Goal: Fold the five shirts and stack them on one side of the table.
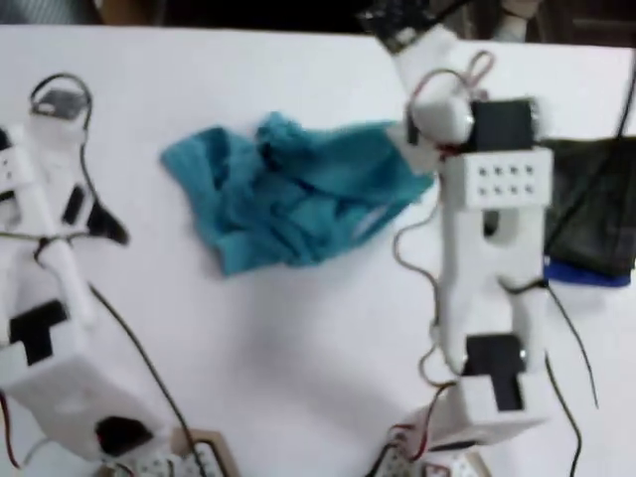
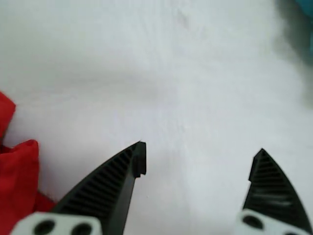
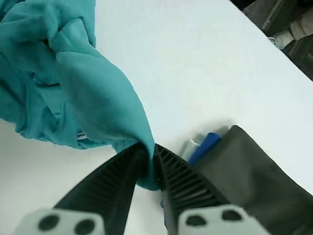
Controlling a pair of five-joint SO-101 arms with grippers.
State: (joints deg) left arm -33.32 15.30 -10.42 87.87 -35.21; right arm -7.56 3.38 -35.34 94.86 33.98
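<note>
A crumpled teal shirt [image 1: 288, 194] lies in the middle of the white table [image 1: 298, 358]. My right gripper [image 1: 415, 149] is at the shirt's right edge. In the right wrist view that gripper [image 3: 150, 149] is shut on a pinched fold of the teal shirt [image 3: 73, 73], which is pulled up toward the fingers. My left arm [image 1: 40, 199] stands at the table's left side. Its gripper [image 2: 200, 152] is open over bare tabletop with nothing between the fingers. A red shirt [image 2: 17, 171] lies bunched beside one finger, and a corner of the teal shirt [image 2: 303, 7] shows farther off.
A folded dark shirt [image 1: 591, 214] rests on a blue one [image 1: 586, 273] at the table's right side, close to the right arm. In the right wrist view the dark shirt [image 3: 249, 171] and the blue one [image 3: 203, 147] lie right by the gripper. Cables trail near both arm bases.
</note>
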